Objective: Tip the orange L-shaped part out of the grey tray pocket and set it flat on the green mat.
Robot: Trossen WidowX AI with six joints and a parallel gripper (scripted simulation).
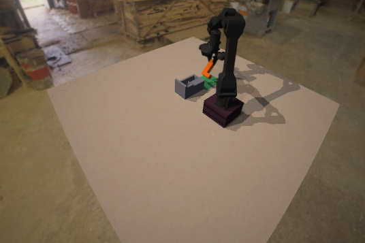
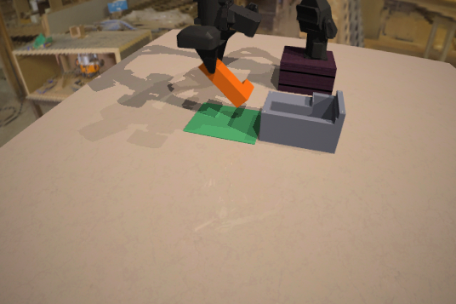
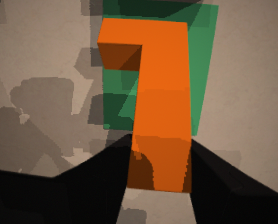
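The orange L-shaped part (image 1: 208, 70) (image 2: 230, 84) (image 3: 164, 100) hangs in the air above the green mat (image 1: 212, 82) (image 2: 200, 126) (image 3: 204, 65). It is tilted, its L-shaped end low and towards the tray, its straight end high. My gripper (image 2: 213, 67) (image 3: 159, 143) is shut on the straight end, with one finger on each side of it in the wrist view. The grey tray (image 1: 191, 90) (image 2: 298, 130) stands right beside the mat, and its pocket is empty. The L-shaped end is above the mat's tray side and touches neither mat nor tray.
The arm's dark base block (image 1: 223, 111) (image 2: 307, 71) stands near the tray and the mat. The tray has a raised end wall (image 2: 340, 108) on the side away from the mat. Shadows of the arm fall across the mat and the table (image 1: 163, 154) (image 2: 170, 215).
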